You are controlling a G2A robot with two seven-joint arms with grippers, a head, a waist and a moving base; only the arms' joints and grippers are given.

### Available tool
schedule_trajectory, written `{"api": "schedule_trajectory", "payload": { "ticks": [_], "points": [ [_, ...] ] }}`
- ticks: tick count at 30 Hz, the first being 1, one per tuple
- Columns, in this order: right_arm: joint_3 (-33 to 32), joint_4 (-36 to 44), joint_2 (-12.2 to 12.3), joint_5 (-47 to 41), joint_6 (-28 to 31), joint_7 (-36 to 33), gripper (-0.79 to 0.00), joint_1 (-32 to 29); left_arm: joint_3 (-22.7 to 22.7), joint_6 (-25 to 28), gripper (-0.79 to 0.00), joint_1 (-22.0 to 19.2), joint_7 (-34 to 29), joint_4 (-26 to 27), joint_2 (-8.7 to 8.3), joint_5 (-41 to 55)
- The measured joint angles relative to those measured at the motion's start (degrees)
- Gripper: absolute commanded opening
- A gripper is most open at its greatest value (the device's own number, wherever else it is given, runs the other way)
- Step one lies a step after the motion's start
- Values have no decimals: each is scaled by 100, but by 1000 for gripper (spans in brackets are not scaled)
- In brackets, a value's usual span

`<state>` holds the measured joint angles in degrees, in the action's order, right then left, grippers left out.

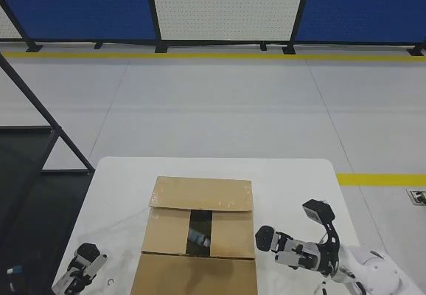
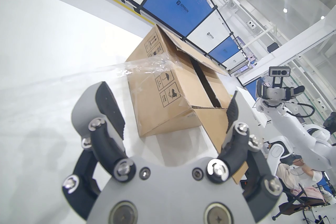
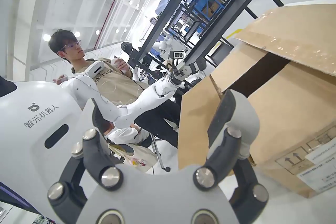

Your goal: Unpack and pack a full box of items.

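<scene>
White tabletop (image 1: 294, 173), ringed by blue and white partition panels (image 1: 220, 18) and a yellow floor line (image 1: 198, 55), carried a brown cardboard box (image 1: 198, 228) at its near middle. Two top flaps lay almost shut, leaving a dark slot (image 1: 199, 232) through which something pale showed, too small to identify. The flaps at the far and near ends stood folded outward.

Black handling pictograms (image 2: 168, 89) marked one side of the box, an umbrella and a cracked glass among them, with upward arrows (image 2: 153, 45) on the same face. A strand of clear plastic tape (image 2: 147, 64) trailed from that side toward the table. The opposite side bore a white sticker (image 3: 323, 164) beside more arrow marks (image 3: 292, 158); its small print could not be made out.

The left gripper (image 1: 84, 267) hung low near the table's edge, apart from the box, fingers spread wide and holding nothing. The right gripper (image 1: 264, 237) sat just beside the box's other side, fingers likewise apart and empty.
</scene>
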<state>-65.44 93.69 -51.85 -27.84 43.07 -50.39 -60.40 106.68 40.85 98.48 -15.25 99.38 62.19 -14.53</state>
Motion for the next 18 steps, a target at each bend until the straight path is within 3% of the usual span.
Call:
{"api": "schedule_trajectory", "payload": {
  "ticks": [5, 10, 18],
  "points": [
    [43, -49, -19, -34, -116, 107, 0, 7, -17, -29, 0, -6, 14, 31, 3, 12],
    [312, -399, -161, -544, -1217, 731, 0, 301, -6, -14, 0, 19, 327, 74, 34, 352],
    [546, -1112, -307, -1140, -1921, 456, 0, 613, 37, -78, 0, -22, 348, 45, 44, 663]
  ]
}}
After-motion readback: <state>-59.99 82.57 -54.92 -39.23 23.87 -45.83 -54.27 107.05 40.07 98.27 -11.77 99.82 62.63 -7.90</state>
